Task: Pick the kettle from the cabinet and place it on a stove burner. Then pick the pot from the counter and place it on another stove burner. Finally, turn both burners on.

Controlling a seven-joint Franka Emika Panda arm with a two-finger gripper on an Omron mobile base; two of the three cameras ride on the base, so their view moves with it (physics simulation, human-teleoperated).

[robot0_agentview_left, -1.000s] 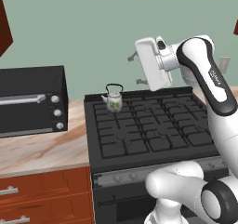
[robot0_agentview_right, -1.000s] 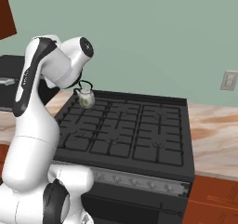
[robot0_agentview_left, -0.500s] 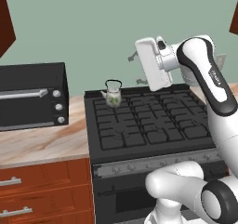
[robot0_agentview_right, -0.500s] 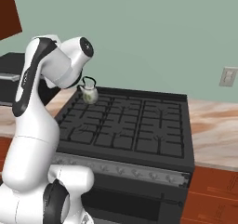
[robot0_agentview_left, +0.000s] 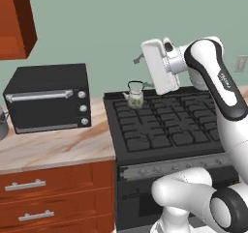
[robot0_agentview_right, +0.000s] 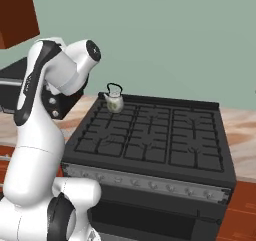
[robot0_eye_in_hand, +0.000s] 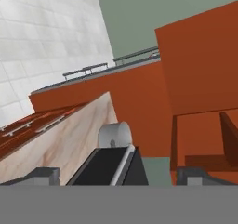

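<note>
Below and left of the gripper (robot0_eye_in_hand: pixel 114 174), jaws wide apart and empty, small cream-white leaf-print kettle (robot0_agentview_left: pixel 135 95) sits on black range's rear-left burner grate (robot0_agentview_left: pixel 145 112). Kettle step looks done. Ahead, grey brushed-metal stockpot (robot0_eye_in_hand: pixel 114 135) on marbled counter (robot0_eye_in_hand: pixel 51 146): reach, clamp rim.

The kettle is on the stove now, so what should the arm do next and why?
Probably swing left toward the pot. The kettle already sits on a rear burner, apart from the open hand, which holds nothing, and the pot waits on the counter past the toaster oven.
</note>
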